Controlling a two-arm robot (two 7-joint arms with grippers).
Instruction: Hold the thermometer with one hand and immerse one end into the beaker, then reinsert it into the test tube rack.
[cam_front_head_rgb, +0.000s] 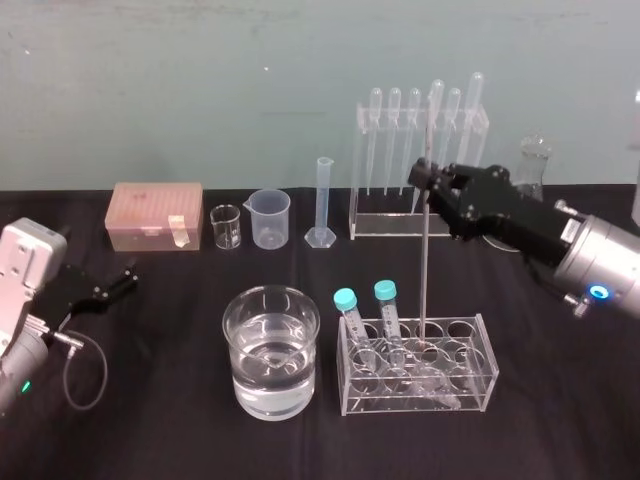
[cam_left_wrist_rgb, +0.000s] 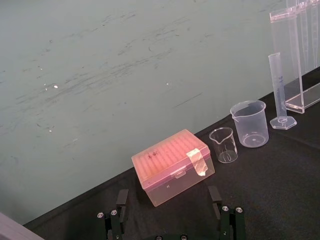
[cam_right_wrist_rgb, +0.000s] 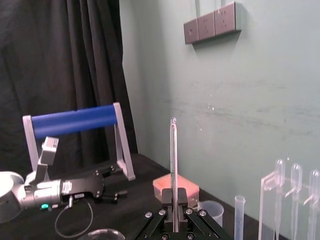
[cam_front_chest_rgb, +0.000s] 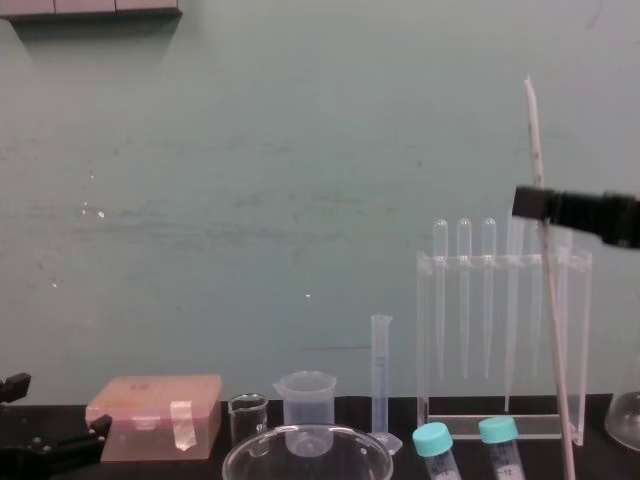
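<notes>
One thermometer (cam_front_head_rgb: 424, 262) stands upright, its lower end in a far-row hole of the low clear test tube rack (cam_front_head_rgb: 482, 388), near right on the black counter (cam_front_head_rgb: 160, 400). The right gripper (cam_front_head_rgb: 424, 176) has its fingers closed on the rod's upper part. Two teal-capped tubes (cam_front_head_rgb: 346, 300) lean in the rack. One beaker (cam_front_head_rgb: 236, 340) of water sits just left of it. The left gripper (cam_front_head_rgb: 122, 282) rests at the left, fingers spread wide, holding nothing. Along the far edge: one pink box (cam_front_head_rgb: 157, 215), two small beakers (cam_front_head_rgb: 270, 218), one graduated cylinder (cam_front_head_rgb: 322, 205), six pipettes (cam_front_head_rgb: 394, 140) in a tall stand (cam_front_head_rgb: 415, 226).
</notes>
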